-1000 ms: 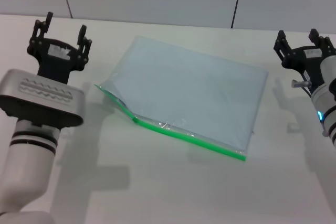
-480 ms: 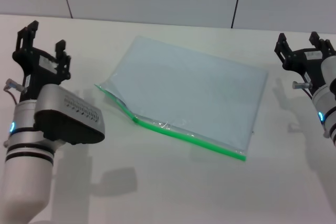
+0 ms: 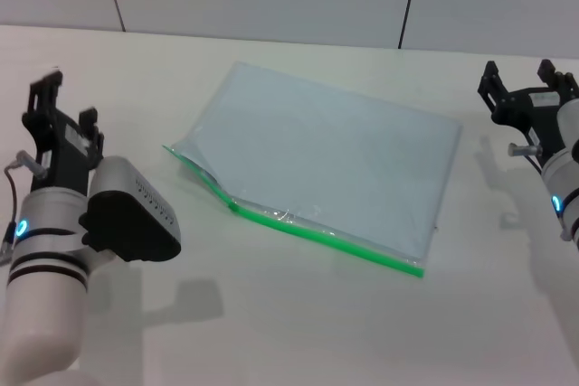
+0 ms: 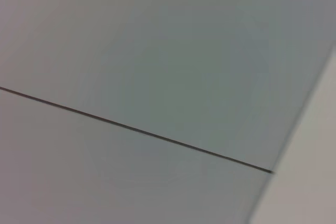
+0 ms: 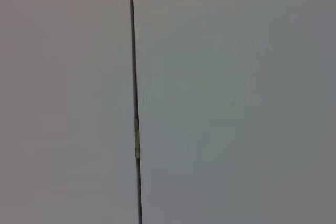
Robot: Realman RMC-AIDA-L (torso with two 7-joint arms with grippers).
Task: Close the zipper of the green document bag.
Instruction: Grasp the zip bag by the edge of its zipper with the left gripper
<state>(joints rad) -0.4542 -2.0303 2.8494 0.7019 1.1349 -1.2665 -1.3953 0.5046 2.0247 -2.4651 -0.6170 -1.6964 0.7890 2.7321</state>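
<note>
**Bag flat on table, zip part open, both hands clear**

Green document bag (image 3: 330,164) lies flat mid-table (image 3: 271,332), skewed, its long edges running from far left to near right. Zipper (image 3: 326,232) runs along the near long edge as a bright green strip. Left end of that edge gapes: the top sheet lifts and curls at the corner near (image 3: 194,164). Slider not clearly made out.

Left hand (image 3: 56,115) raised at the left side of the table, well apart from the bag, fingers spread, holding nothing.

Right hand (image 3: 527,88) at the far right, near the bag's far right corner but not touching, fingers apart, empty.

Both wrist views show plain grey panels (image 4: 157,51) with a dark seam, the left one also a strip of white table.
</note>
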